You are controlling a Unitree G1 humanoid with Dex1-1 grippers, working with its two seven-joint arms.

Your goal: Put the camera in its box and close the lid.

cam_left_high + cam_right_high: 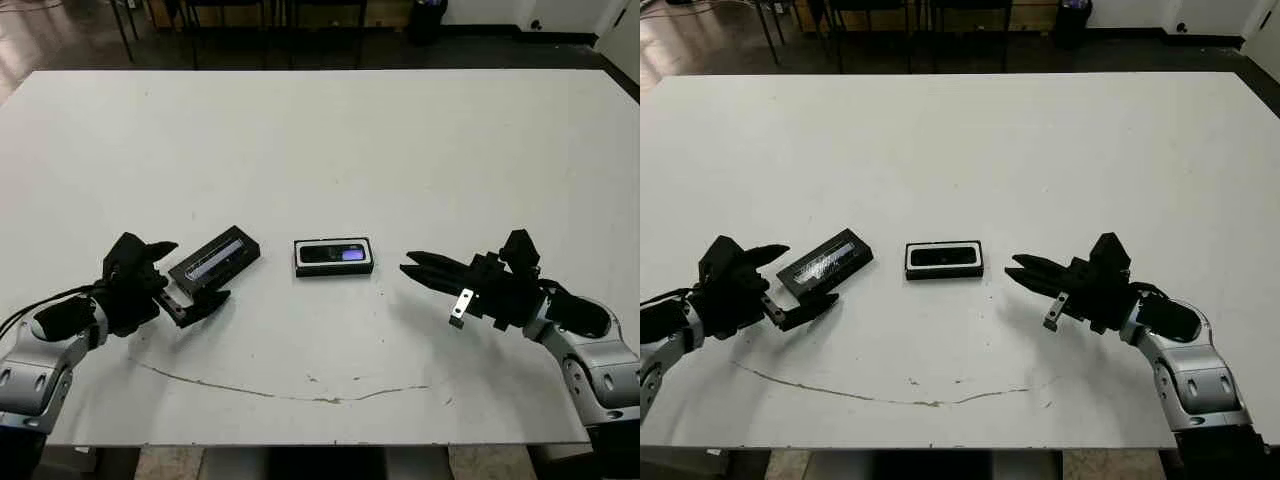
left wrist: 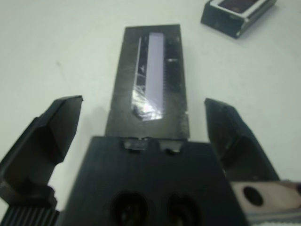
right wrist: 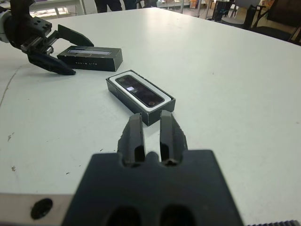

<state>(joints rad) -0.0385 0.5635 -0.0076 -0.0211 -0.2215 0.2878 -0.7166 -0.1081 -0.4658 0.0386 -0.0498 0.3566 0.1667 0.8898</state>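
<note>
1. The lid (image 1: 214, 259) lay at the left of centre in the head view, flat on the white table (image 1: 320, 150). Its long axis ran diagonally, from lower left up toward the centre of the frame.

2. The left gripper (image 1: 188, 275) sat at the lid's lower-left end with its jaws spread wide. In the left wrist view the two fingers (image 2: 51, 136) stood on either side of the lid's near short end and clear of it, so nothing was held yet. The lid's long axis pointed straight away from the gripper, with the pale glossy strip facing up.

3. The box (image 1: 334, 257) rested at the centre of the frame, just right of the lid and apart from it, with its long axis running left to right. The camera (image 1: 336, 253) already lay inside it, flat against the white lining, a small purplish reflection on its face near the right end.

4. The right gripper (image 1: 412, 265) hovered to the right of the box, pointing at its short end but not touching. Its jaws were drawn together and held nothing.

5. Judging from this layout, only the closing remained. The left arm was plainly nearer the lid, and the coming move would likely turn on pinching the lid across its narrow width, then carrying it right and turning it to match the box.
</note>
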